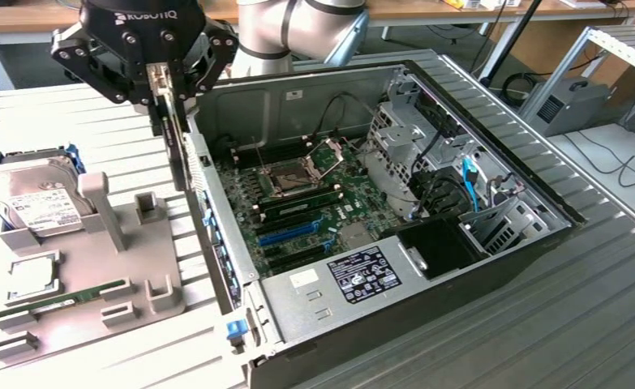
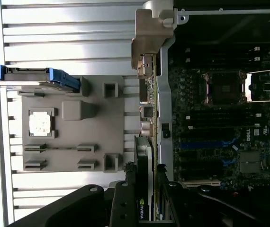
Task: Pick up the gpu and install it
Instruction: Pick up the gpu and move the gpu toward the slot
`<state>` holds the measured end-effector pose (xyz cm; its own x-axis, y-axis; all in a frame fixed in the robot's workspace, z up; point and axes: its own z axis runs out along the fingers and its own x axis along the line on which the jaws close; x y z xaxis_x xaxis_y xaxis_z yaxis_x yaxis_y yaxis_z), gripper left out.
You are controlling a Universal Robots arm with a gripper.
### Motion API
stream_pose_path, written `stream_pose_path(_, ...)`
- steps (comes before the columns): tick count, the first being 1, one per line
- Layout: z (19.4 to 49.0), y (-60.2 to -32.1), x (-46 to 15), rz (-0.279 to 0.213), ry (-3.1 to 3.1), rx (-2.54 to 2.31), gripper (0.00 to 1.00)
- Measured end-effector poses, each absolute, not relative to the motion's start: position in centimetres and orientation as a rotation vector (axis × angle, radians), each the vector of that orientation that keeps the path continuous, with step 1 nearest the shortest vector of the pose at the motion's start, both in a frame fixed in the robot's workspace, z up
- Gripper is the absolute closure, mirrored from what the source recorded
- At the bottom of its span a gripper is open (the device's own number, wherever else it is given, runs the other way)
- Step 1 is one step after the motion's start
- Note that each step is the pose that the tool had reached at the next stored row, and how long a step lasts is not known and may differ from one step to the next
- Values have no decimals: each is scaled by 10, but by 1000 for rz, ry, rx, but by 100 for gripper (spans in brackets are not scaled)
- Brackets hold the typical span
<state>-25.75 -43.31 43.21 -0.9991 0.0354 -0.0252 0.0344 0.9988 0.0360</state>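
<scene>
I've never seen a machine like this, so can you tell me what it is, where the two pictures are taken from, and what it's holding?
It is a robot arm with a black gripper at its end, a bit like a hand with fingers. One picture comes from a camera that stands off the robot and sees the whole scene. The other comes from a camera fixed on the robot's wrist, looking down past the gripper. The gripper is pinching a thin dark card, the gpu, which hangs on edge by the rim of an open computer case. Inside the case you can see its green circuit board. Beside the case lies a grey holder with a hard drive, a square processor chip and a green memory stick resting in it.
</scene>
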Motion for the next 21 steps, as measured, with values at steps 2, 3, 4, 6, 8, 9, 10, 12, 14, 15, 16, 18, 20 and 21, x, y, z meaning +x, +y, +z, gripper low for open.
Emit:
stream_pose_path(2, 432, -433, -253, 55, 3115, 54, 73)
stream_pose_path(3, 432, -433, -245, 55, 3115, 55, 73)
stream_pose_path(4, 432, -433, -238, 55, 3115, 55, 73)
stream_pose_path(6, 432, -433, -228, 55, 3115, 55, 73)
stream_pose_path(8, 432, -433, -219, 55, 3115, 55, 73)
stream_pose_path(9, 432, -433, -218, 55, 3115, 54, 73)
stream_pose_path(10, 432, -433, -211, 55, 3115, 54, 73)
stream_pose_path(12, 432, -433, -195, 55, 3115, 54, 73)
stream_pose_path(14, 432, -433, -177, 55, 3115, 54, 73)
stream_pose_path(15, 432, -433, -173, 55, 3115, 54, 73)
stream_pose_path(16, 432, -433, -171, 55, 3115, 54, 73)
stream_pose_path(18, 432, -433, -166, 55, 3115, 55, 73)
stream_pose_path(20, 432, -433, -162, 55, 3115, 54, 73)
stream_pose_path(21, 432, -433, -160, 55, 3115, 54, 73)
